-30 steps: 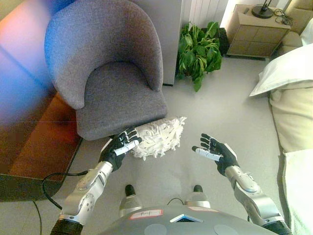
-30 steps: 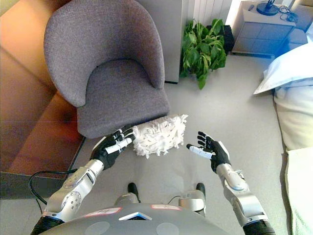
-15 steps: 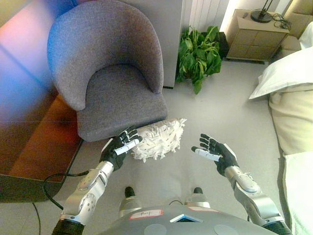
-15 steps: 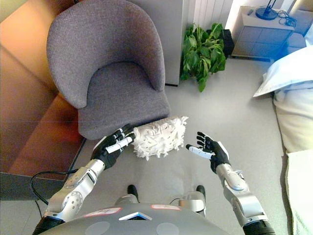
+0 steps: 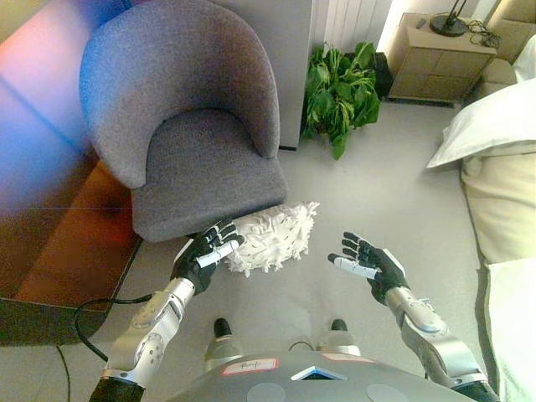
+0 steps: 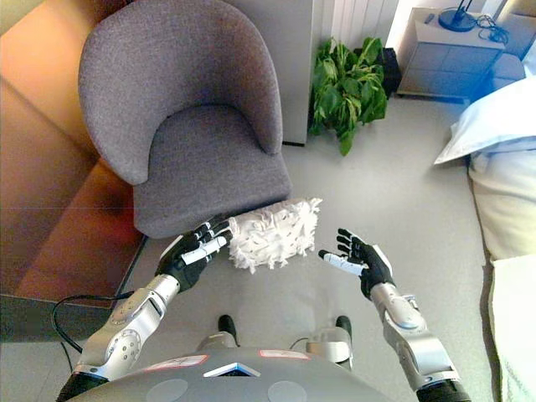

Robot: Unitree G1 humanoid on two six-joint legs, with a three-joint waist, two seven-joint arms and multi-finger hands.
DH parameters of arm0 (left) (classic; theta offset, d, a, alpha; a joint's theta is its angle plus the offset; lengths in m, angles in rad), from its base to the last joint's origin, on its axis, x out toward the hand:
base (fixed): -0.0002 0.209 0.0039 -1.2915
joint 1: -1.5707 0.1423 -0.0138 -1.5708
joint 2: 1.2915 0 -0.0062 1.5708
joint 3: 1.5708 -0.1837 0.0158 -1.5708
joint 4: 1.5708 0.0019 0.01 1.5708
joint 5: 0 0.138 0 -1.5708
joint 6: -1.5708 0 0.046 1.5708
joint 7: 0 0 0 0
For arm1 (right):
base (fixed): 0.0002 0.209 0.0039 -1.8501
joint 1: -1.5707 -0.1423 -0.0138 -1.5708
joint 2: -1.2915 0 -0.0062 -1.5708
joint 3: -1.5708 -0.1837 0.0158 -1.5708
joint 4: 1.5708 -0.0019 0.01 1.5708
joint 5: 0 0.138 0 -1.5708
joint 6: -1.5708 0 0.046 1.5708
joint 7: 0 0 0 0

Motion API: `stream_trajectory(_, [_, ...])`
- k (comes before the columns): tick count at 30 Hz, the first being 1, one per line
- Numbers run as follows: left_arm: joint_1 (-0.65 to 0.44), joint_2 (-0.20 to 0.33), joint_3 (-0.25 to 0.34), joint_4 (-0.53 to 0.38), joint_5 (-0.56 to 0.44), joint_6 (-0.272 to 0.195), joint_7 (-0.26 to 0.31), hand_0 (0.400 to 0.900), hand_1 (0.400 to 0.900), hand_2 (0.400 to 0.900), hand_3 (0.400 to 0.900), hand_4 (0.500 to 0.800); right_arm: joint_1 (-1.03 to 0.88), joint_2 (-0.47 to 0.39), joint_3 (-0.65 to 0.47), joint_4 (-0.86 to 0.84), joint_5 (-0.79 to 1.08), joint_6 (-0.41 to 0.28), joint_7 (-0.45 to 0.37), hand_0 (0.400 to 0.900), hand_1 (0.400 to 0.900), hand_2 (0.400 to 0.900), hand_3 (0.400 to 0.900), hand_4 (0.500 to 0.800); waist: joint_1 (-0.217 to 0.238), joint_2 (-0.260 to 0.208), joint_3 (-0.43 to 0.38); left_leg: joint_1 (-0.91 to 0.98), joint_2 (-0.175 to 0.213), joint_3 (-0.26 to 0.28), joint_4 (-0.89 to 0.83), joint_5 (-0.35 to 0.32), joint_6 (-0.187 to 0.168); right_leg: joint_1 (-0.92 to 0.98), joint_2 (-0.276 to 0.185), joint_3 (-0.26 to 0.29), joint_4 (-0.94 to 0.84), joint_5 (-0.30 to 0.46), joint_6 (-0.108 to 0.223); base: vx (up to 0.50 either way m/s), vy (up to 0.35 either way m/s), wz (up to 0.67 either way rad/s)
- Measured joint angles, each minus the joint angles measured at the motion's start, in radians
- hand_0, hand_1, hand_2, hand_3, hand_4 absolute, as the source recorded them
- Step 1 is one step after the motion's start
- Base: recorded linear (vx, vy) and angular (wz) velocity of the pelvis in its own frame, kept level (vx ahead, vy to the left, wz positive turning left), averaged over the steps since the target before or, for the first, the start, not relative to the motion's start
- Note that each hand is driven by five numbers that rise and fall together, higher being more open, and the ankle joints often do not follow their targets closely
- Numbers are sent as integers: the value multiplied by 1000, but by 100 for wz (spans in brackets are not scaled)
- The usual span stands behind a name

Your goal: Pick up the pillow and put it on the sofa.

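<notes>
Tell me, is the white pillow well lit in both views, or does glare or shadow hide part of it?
Left eye view: the pillow is evenly lit and its shaggy surface shows plainly, with only its left end covered by the left hand. Right eye view: the same, with no glare on it. The brightest light falls at the upper right, on the nightstand.

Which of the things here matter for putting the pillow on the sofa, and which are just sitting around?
Part of the job:
pillow, white and shaggy, on the floor against the sofa's front
sofa, a grey tub seat
left robot hand, at the pillow's left end
right robot hand, open, apart from the pillow

Just lying about:
plant
cabinet
bed
</notes>
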State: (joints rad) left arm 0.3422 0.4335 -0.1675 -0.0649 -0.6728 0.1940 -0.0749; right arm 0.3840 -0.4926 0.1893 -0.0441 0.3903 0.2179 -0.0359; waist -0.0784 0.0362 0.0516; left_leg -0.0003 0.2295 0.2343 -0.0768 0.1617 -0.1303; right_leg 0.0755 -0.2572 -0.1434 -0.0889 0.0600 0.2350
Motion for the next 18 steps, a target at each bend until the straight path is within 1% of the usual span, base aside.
stream_trajectory(2, [-4,1,0,0,0,-2,0,900,900,900,900,800,-5,-1,1,1,4,0,3,900,900,900,900,800,0,-3,12,-22,15,-2,42,-4,11,-11,12,11,10,-6,-10,6,-90,-12])
stream_trajectory(4, [-8,3,0,0,-1,-9,-1,900,900,900,900,800,-20,-4,1,3,13,0,6,900,900,900,900,800,0,-14,47,-46,29,-1,105,6,37,-17,24,30,33,-17,-27,63,-62,-13])
stream_trajectory(5, [-8,4,0,1,-1,-16,-3,900,900,900,900,800,-27,-7,1,3,15,-1,8,900,900,900,900,800,0,-22,65,-58,34,0,136,19,54,-29,26,37,64,-28,-34,124,-25,-15])
stream_trajectory(7, [-5,10,0,1,-1,-24,-14,900,900,900,900,800,-28,-10,-1,3,22,-2,18,900,900,900,900,800,1,-42,85,-85,36,-3,181,61,101,-56,23,48,111,-43,-46,169,6,-15])
stream_trajectory(8, [-1,13,0,1,-2,-27,-23,900,900,900,900,800,-27,-17,-6,3,25,-3,26,900,900,900,900,800,3,-52,95,-97,35,-2,199,85,98,-60,21,55,115,-43,-48,190,30,-15])
stream_trajectory(9, [5,12,0,1,-3,-27,-36,900,900,900,900,800,-14,-24,-12,2,27,-4,30,900,900,900,900,800,1,-64,102,-112,29,-8,217,105,84,-61,13,60,103,-41,-51,244,62,-20])
stream_trajectory(10, [12,12,0,1,-12,-27,-49,900,900,900,900,800,-1,-28,-27,2,27,-5,37,900,900,900,900,800,0,-67,104,-123,16,-9,244,96,76,-62,1,66,86,-38,-53,249,88,-18])
stream_trajectory(11, [24,10,0,-2,-14,-27,-61,900,900,900,900,800,9,-36,-41,-3,27,-5,42,900,900,900,900,800,5,-63,105,-130,0,-9,270,63,73,-62,-4,84,69,-37,-51,261,107,-20])
stream_trajectory(12, [44,-5,0,-13,-20,-28,-72,900,900,900,900,800,38,-81,-57,-36,27,-5,47,900,900,900,900,800,9,-9,100,-122,7,-24,234,-53,92,-71,22,88,90,-34,-43,225,105,-18])
stream_trajectory(13, [54,-2,6,-29,-30,-38,-83,900,900,900,900,800,54,-101,-76,-49,27,-10,65,900,900,900,900,800,18,34,116,-105,27,-61,200,-95,-30,-129,52,89,235,-62,-35,226,113,-22])
stream_trajectory(14, [51,23,19,-29,-32,-39,-84,900,900,900,900,800,59,-80,-75,-45,27,-7,70,900,900,900,900,800,27,11,134,-106,27,-61,200,-97,-32,-189,54,81,379,-134,-53,272,123,-31])
stream_trajectory(15, [48,48,32,-28,-33,-44,-87,900,900,900,900,800,84,-68,-69,-46,27,-8,82,900,900,900,900,800,25,-29,139,-116,7,-68,192,-98,-33,-240,43,91,435,-186,-80,345,124,-42])
stream_trajectory(16, [43,49,35,-28,-33,-45,-88,900,900,900,900,800,101,-59,-72,-44,27,-7,85,900,900,900,900,800,26,-38,139,-128,4,-72,186,-104,-28,-242,43,84,407,-182,-81,389,109,-51])
stream_trajectory(17, [43,44,34,-28,-34,-46,-95,900,900,900,900,800,103,-54,-80,-42,27,-8,85,900,900,900,900,800,39,-34,143,-120,-28,-68,193,-111,-15,-239,37,86,347,-165,-71,395,90,-53])
stream_trajectory(18, [63,24,33,-35,-34,-52,-98,900,900,900,900,800,99,-70,-81,-42,28,-10,88,900,900,900,900,800,77,0,144,-98,-15,-71,146,-104,7,-234,80,87,360,-171,-80,405,90,-49])
